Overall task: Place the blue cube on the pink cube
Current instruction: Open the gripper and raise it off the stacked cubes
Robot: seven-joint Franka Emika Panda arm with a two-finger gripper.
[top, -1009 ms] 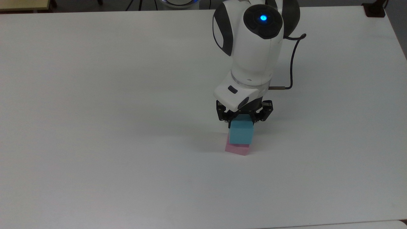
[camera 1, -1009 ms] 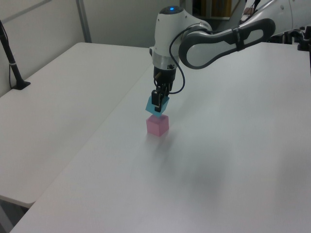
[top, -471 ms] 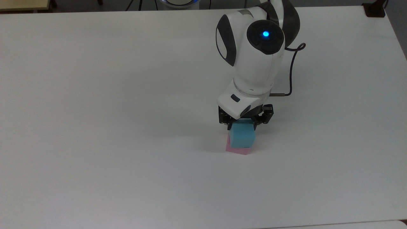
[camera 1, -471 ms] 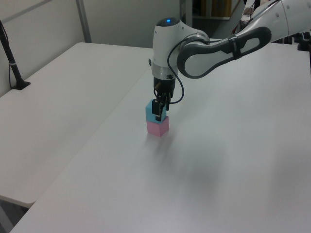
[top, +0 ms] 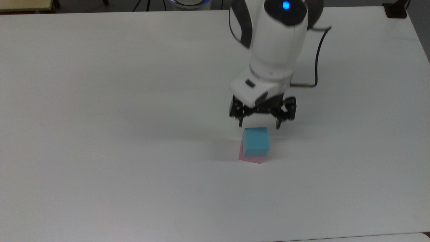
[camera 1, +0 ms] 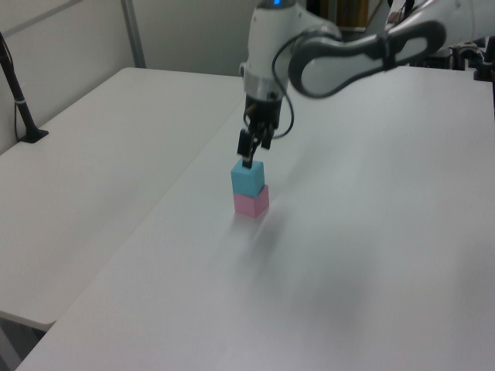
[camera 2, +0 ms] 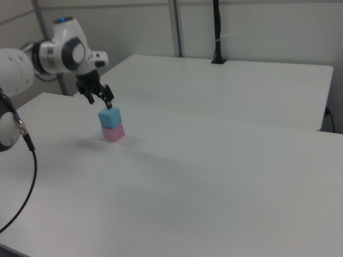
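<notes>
Above blue cube (top: 255, 141), tool (top: 258, 127) spread empty.

You'll find nothing to read here — no text, label, brand, number or sign stands on anything in these views.

white table (top: 100, 134) beside a second white table (camera 2: 225, 80) bearing a black post (camera 2: 217, 32).

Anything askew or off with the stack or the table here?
Only slightly: the blue cube rests on the pink cube a little twisted, so pink edges peek out. The open pincer is clear above it.
</notes>
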